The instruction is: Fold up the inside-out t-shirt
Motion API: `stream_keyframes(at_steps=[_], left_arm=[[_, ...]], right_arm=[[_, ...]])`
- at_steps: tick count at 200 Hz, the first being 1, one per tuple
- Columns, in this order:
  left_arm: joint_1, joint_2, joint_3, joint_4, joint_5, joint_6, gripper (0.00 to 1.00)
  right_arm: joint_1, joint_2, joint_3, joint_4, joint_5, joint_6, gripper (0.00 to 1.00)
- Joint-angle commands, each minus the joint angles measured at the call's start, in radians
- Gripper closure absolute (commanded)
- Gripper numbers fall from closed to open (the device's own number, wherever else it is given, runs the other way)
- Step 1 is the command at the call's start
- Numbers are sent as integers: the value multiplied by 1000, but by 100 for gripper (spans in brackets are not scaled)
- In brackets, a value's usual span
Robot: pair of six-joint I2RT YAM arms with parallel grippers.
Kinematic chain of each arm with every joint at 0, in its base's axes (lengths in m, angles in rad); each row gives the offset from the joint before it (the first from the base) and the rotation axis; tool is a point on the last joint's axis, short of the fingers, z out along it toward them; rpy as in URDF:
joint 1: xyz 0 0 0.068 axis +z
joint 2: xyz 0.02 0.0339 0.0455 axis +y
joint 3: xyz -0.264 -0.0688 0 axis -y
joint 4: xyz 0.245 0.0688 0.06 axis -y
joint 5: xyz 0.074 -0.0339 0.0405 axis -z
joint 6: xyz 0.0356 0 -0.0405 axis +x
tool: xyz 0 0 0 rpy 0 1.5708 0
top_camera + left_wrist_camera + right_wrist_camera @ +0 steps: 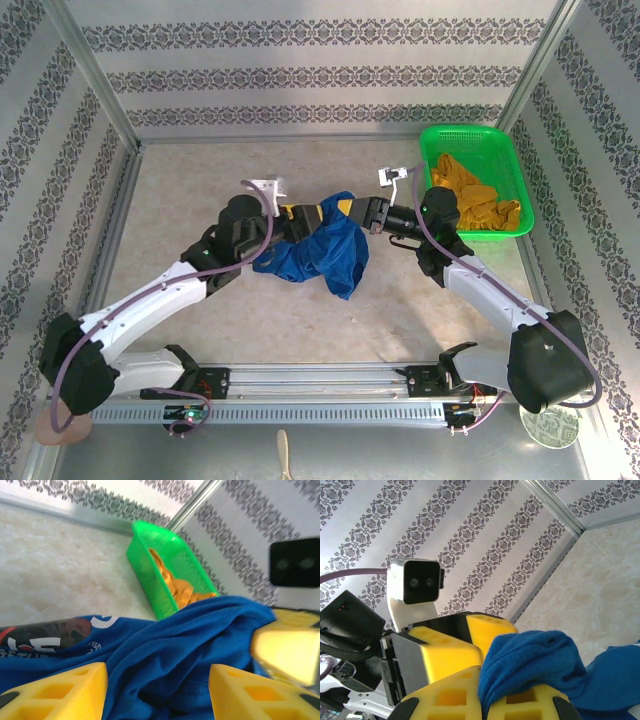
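1. Mid-frame in the top view, the two arms meet over the table (200,330). The royal-blue t-shirt (325,255) hangs between them as a crumpled bundle, its lower part drooping toward the tabletop.
2. The right gripper (350,212) is clamped on a thick wad of the shirt. In its wrist view, blue cloth (535,665) is squeezed between the yellow fingers (440,702) at the bottom of the frame.
3. The left gripper (300,215) has its jaws apart. In its wrist view, cloth bulges into the gap between the fingers (55,690) and is not visibly pinched.
4. Progress looks early. No flat panel, straight edge or neat fold is visible, and sleeves and hem cannot be told apart in the bunch.
5. What likely remains is spreading the shirt flat on the table, then making every fold.
6. At upper right, the green basket (430,140) holds a mustard garment (475,200), well apart from the shirt.
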Motion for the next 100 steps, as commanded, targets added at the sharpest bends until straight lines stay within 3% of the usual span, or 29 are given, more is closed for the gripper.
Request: stream_keyframes(at_steps=[1, 45, 76, 84, 100], left_arm=[[-18, 47, 54, -62, -27, 99, 46], [-22, 129, 123, -70, -19, 124, 46], [-22, 191, 161, -79, -20, 137, 52], [-23, 206, 172, -81, -21, 145, 58], [-22, 238, 205, -103, -32, 165, 80]], right_arm=[[1, -30, -14, 48, 6, 3, 100], [2, -33, -23, 47, 9, 5, 100], [3, -39, -22, 49, 6, 7, 100], [4, -39, -20, 48, 4, 8, 100], [2, -42, -21, 48, 2, 8, 100]])
